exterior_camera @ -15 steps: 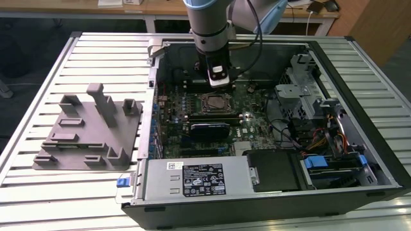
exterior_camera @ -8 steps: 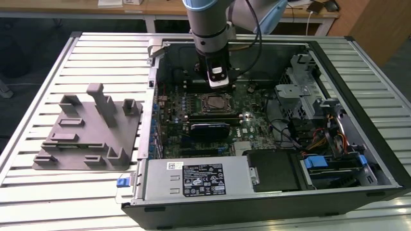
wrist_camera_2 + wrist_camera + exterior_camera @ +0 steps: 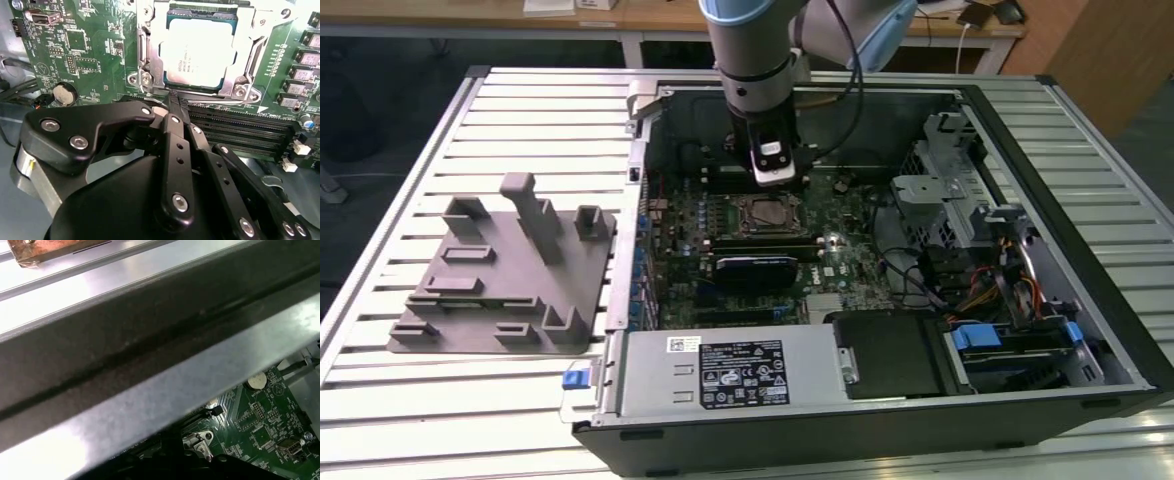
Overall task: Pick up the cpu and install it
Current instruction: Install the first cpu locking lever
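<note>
The cpu (image 3: pixel 200 52) lies flat in the motherboard socket, its silver top framed by the metal retention bracket (image 3: pixel 150 65). In the exterior view the cpu (image 3: pixel 765 212) sits near the middle of the board inside the open computer case. My gripper (image 3: pixel 175 102) hangs just beside the socket's edge, over the memory slots. Its black fingers are shut together with nothing between them. In the exterior view the gripper (image 3: pixel 774 180) points down into the case just behind the socket.
Black memory slots (image 3: pixel 240 130) run beside the socket. A grey fixture block (image 3: pixel 507 270) stands on the slatted table at the exterior view's left. A power supply (image 3: pixel 720 375), drive cage (image 3: pixel 947 200) and cables crowd the case. The case wall (image 3: pixel 150 355) runs close by in the first wrist view.
</note>
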Robot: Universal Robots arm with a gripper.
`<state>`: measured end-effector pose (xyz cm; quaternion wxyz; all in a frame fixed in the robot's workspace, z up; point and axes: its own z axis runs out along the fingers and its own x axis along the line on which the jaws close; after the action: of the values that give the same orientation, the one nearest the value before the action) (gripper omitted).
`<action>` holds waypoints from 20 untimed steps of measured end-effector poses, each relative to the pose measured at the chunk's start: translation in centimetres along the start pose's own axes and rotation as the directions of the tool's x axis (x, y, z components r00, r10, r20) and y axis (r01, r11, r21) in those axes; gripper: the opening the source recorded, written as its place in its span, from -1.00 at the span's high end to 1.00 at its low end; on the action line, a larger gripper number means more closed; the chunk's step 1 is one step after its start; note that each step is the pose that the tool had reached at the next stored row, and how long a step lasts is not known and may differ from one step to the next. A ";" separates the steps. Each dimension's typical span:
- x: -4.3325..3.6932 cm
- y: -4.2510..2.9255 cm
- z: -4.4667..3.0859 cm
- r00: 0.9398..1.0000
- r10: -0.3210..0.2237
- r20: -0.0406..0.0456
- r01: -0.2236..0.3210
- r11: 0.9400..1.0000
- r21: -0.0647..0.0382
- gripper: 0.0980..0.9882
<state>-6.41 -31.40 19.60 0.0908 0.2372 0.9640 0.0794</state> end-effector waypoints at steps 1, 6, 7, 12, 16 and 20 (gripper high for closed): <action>0.00 -0.02 0.04 1.000 0.000 0.001 0.000 1.000 0.001 0.98; 0.00 -0.14 0.29 1.000 -0.001 0.003 0.001 1.000 0.003 0.98; 0.00 -0.15 0.32 1.000 -0.001 0.003 0.001 1.000 0.003 0.98; 0.01 -0.16 0.36 1.000 0.000 -0.001 0.000 1.000 -0.004 0.98; -0.02 -0.12 0.19 1.000 0.001 -0.001 -0.001 1.000 -0.005 0.98; -0.16 0.08 -0.81 1.000 0.000 -0.001 0.000 1.000 -0.004 0.98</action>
<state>-6.41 -31.50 20.42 0.0908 0.2372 0.9638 0.0816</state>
